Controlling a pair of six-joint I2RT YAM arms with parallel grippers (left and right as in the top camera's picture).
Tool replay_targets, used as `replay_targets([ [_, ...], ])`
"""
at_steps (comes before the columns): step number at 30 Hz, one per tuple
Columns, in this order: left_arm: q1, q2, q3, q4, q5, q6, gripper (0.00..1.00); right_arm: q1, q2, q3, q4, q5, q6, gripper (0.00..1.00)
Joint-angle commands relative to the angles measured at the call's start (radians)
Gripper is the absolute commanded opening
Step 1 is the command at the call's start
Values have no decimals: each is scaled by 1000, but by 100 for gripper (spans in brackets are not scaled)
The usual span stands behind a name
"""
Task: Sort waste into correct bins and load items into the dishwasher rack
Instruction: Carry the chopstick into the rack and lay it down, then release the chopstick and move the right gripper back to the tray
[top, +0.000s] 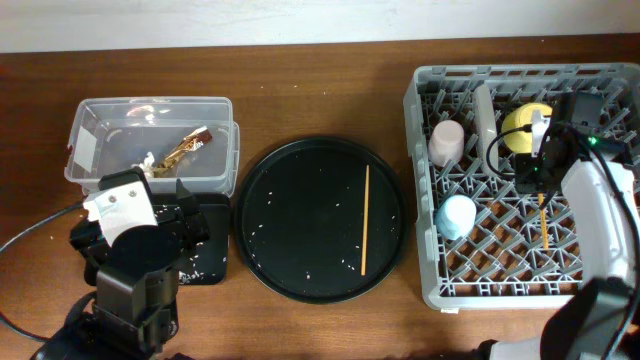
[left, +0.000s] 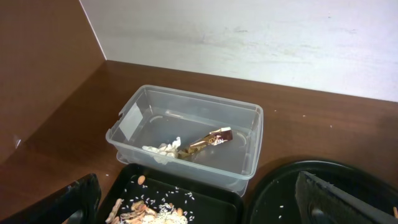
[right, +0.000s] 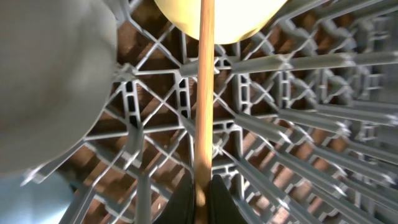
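The grey dishwasher rack (top: 425, 190) holds a pink cup (top: 446, 140), a blue cup (top: 457, 215), a yellow bowl (top: 527, 125) and a pale green plate on edge (right: 50, 81). My right gripper (right: 202, 190) is shut on a wooden chopstick (right: 204, 93) low over the rack's grid (right: 298, 124), just below the yellow bowl (right: 217, 18). A second chopstick (top: 365, 220) lies on the round black tray. The clear tub (left: 242, 130) holds the gold-brown wrapper (left: 205, 142) and white tissue (left: 163, 150). My left gripper (left: 205, 208) is open above the shallow black tray (left: 224, 196) with food scraps (left: 152, 213).
The large round black tray (top: 290, 200) sits mid-table, dotted with pale crumbs. The left arm (top: 135, 270) covers part of the shallow black tray (top: 212, 262). A cable runs off to the left edge. A white wall borders the table's far side.
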Motion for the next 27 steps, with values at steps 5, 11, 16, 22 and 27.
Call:
replay_targets([
  [5,3,0,10,2,-22,-13,99,-10,29,6,67,-47,-41,4],
  [11,3,0,10,2,-22,-13,99,-10,29,6,69,-47,-40,39],
  [16,3,0,10,2,-22,-13,99,-10,24,21,62,-47,-37,39],
  [22,3,0,10,2,-22,-13,99,-6,-31,210,-101,-121,90,39],
  [27,3,0,10,2,-22,-13,99,-5,-70,426,-428,-619,256,41],
])
